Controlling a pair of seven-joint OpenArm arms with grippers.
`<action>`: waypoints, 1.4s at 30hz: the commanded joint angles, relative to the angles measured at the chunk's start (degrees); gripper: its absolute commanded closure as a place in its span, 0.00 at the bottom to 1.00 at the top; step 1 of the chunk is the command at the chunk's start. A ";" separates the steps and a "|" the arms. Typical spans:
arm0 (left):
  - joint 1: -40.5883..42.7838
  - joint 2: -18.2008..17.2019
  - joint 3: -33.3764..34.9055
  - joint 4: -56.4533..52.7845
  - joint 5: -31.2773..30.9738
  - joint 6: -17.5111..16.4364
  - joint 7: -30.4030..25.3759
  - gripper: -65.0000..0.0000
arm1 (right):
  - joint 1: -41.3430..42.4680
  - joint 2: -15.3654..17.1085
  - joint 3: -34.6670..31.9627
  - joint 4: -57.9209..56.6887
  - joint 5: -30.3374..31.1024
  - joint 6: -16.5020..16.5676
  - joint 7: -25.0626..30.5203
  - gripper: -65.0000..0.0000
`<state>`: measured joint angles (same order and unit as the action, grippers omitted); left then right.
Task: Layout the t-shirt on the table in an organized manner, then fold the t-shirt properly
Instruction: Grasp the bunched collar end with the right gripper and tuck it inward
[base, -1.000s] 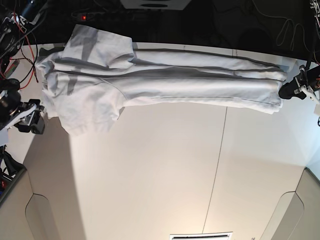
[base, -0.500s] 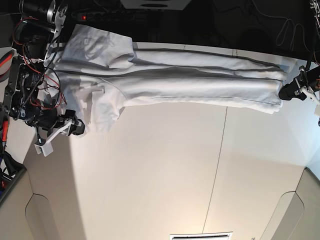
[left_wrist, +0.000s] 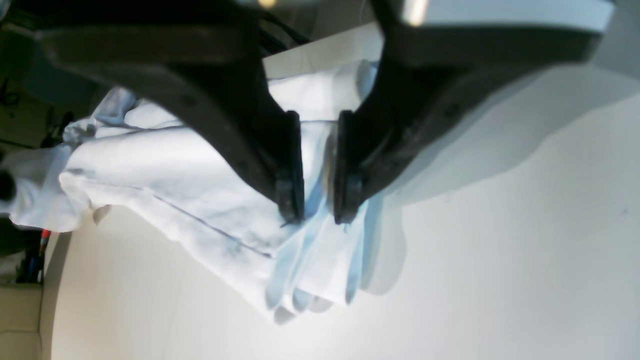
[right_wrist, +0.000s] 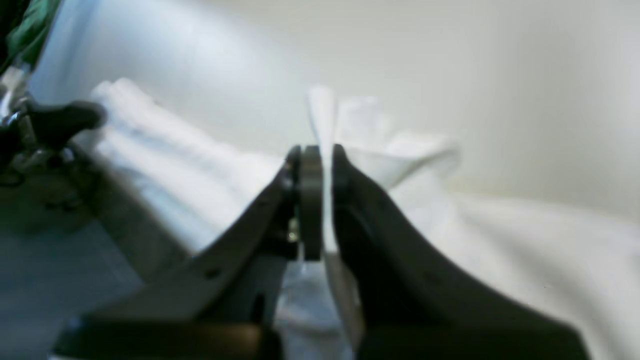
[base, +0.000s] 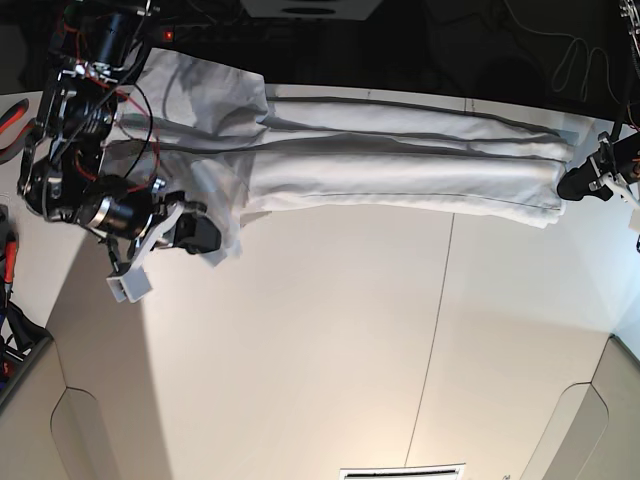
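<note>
T-shirt (base: 400, 165) lies stretched in a long band across the far side of the table (base: 330, 340), long axis running side to side in the base view, folded lengthwise into ridges. Sleeve end sits at that view's left, hem end at its right.

Right gripper (base: 205, 235) is moving above the table with the near sleeve corner lifted at the base view's left. Its wrist view shows the jaws pressed together with a thin upright fold of white cloth pinched between the pads, so it has the shirt. Left gripper (base: 580, 182) is at the opposite end; its wrist view shows the jaws set narrowly apart with bunched hem layers running between them, clamped on the cloth.

So each arm holds one end, and the shirt lies between them along its long axis. The next move looks like a fold: the loose cloth at the left end needs to come in over the band, and the right arm, at the wider, crumpled sleeve end, is the one placed to pull it.

The base view gives the whole layout but hides both grips. The wrist views show the pinches, though the right one is blurred, and both show the far end.
</note>
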<state>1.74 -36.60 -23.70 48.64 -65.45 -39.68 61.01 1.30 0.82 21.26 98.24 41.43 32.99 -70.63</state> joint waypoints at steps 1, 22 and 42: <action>-0.61 -1.29 -0.44 0.81 -1.22 -0.32 -0.66 0.77 | -0.94 -0.07 0.09 3.56 1.68 0.31 0.90 1.00; -0.63 -1.03 -0.42 0.81 -2.08 -0.32 -0.83 0.77 | -18.49 0.28 0.00 12.31 0.79 0.33 -0.85 0.93; -0.61 -1.03 -0.42 0.81 -2.91 -0.32 -0.79 0.77 | -14.34 -3.32 0.11 18.32 -4.37 -1.70 10.36 1.00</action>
<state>1.74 -36.07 -23.70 48.64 -67.07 -39.66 60.80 -13.17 -2.61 21.28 115.66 35.31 31.16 -60.69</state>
